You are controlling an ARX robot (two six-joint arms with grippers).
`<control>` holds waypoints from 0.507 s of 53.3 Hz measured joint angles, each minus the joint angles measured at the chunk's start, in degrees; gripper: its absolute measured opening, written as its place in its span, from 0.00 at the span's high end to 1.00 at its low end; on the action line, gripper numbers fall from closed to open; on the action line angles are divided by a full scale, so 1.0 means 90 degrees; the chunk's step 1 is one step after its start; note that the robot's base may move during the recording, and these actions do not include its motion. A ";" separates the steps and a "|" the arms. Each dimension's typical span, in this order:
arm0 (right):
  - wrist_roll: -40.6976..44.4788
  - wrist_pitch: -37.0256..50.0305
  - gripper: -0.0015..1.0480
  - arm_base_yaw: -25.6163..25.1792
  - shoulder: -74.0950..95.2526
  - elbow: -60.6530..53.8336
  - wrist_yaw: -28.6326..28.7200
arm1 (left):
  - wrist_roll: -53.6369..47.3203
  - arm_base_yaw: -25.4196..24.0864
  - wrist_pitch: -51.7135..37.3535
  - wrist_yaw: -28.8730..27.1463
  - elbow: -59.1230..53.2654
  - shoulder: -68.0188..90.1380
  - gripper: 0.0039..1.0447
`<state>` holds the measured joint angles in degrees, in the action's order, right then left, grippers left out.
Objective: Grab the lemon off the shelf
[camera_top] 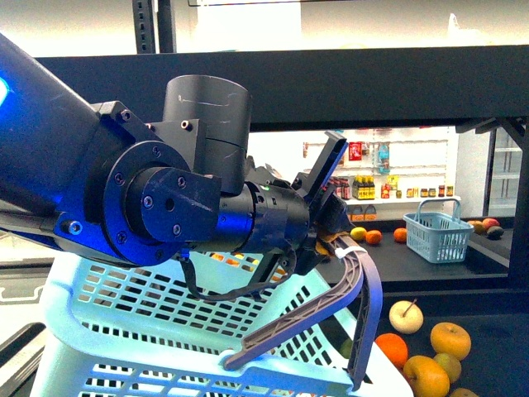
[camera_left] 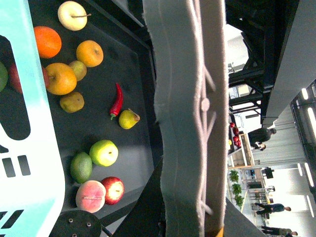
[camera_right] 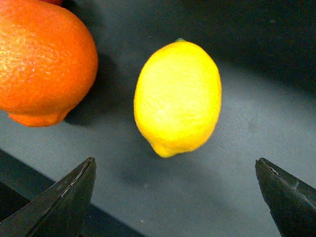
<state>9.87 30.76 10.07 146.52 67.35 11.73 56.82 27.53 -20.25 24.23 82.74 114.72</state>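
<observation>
A bright yellow lemon (camera_right: 177,96) lies on the dark tray of the shelf (camera_right: 261,98) in the right wrist view. My right gripper (camera_right: 175,165) is open just short of it, one dark fingertip (camera_right: 74,190) on each side, and touches nothing. An orange (camera_right: 42,59) sits close beside the lemon. In the front view the black shelf (camera_top: 331,83) spans the scene. My left gripper (camera_top: 326,223) is shut on the grey handle (camera_top: 331,306) of a light blue basket (camera_top: 165,331). That basket handle (camera_left: 187,123) fills the left wrist view.
The lower tray (camera_left: 113,148) holds several loose fruits: apples (camera_top: 450,339), oranges (camera_left: 48,41), a pear (camera_left: 128,119), a red chilli (camera_left: 116,100). A small blue basket (camera_top: 438,236) stands on the middle tray. White store shelving with bottles (camera_top: 364,188) is far behind.
</observation>
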 joint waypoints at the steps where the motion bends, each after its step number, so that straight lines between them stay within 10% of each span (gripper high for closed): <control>1: -0.0002 -0.0022 0.07 0.0000 0.0022 0.0044 -0.0012 | 0.0000 0.0000 0.0000 0.0000 0.0000 0.0000 0.92; 27: -0.0005 -0.0576 0.07 0.0299 0.0884 0.1605 -0.0192 | -0.0029 0.0000 0.0000 -0.0002 0.0000 0.0000 0.92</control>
<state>9.82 25.58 12.75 154.47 81.80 10.00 56.55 27.53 -20.25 24.21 82.74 114.72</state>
